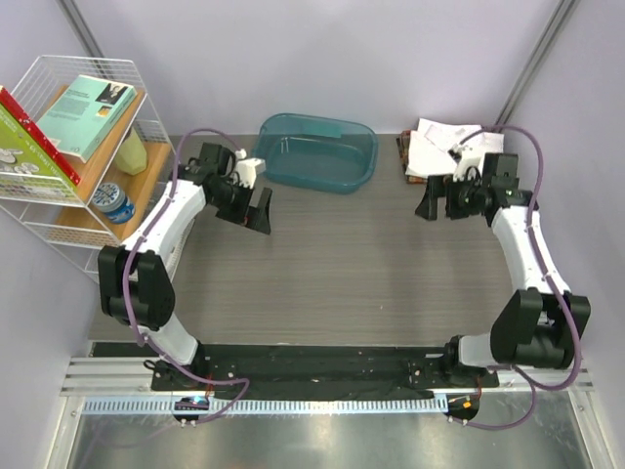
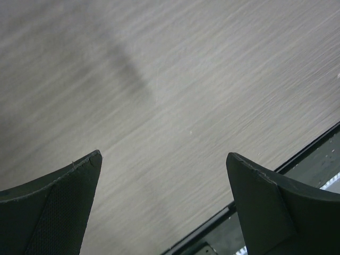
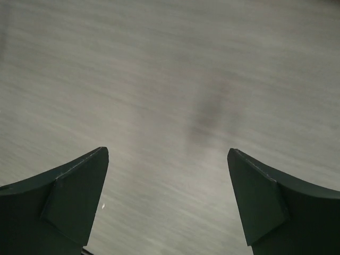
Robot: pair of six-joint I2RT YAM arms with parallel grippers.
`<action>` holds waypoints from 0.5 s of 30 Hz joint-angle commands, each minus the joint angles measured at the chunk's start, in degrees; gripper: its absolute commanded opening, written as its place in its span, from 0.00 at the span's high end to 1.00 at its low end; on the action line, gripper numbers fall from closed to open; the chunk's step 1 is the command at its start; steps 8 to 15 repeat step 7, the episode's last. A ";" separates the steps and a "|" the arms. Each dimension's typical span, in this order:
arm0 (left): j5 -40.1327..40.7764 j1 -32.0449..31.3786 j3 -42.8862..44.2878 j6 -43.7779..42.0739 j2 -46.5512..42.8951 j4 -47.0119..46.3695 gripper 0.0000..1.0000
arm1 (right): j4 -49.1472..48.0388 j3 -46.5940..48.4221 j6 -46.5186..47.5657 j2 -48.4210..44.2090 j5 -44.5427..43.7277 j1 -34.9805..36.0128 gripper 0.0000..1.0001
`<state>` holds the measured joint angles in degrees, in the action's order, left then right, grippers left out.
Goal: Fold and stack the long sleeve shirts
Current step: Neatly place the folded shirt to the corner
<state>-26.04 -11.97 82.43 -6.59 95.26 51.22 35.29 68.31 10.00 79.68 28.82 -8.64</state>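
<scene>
The white shirt (image 1: pixel 437 149) lies folded at the back right of the table. A dark red plaid edge (image 1: pixel 402 156) shows under its left side; the rest of the plaid shirt is hidden. My right gripper (image 1: pixel 427 203) is open and empty, just in front of that stack. My left gripper (image 1: pixel 258 209) is open and empty at the back left, near the teal tub's left end. The left wrist view shows the left gripper (image 2: pixel 164 156) over bare tabletop. The right wrist view shows the right gripper (image 3: pixel 167 151) over bare tabletop too.
A teal plastic tub (image 1: pixel 318 151) stands at the back centre. A white wire shelf (image 1: pixel 73 156) with books, a can and a bottle stands at the far left. The grey wood-grain table (image 1: pixel 332 264) lies between the arms.
</scene>
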 commanded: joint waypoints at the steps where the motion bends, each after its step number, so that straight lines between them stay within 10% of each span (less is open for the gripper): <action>1: 4.07 0.19 -5.16 -0.97 -5.52 -0.15 0.00 | 2.59 -8.08 3.88 -6.98 -4.72 1.34 0.01; 15: 8.27 -0.16 -8.79 -2.20 -9.65 -2.71 0.00 | 3.73 -11.27 8.45 -12.17 -7.28 3.54 0.00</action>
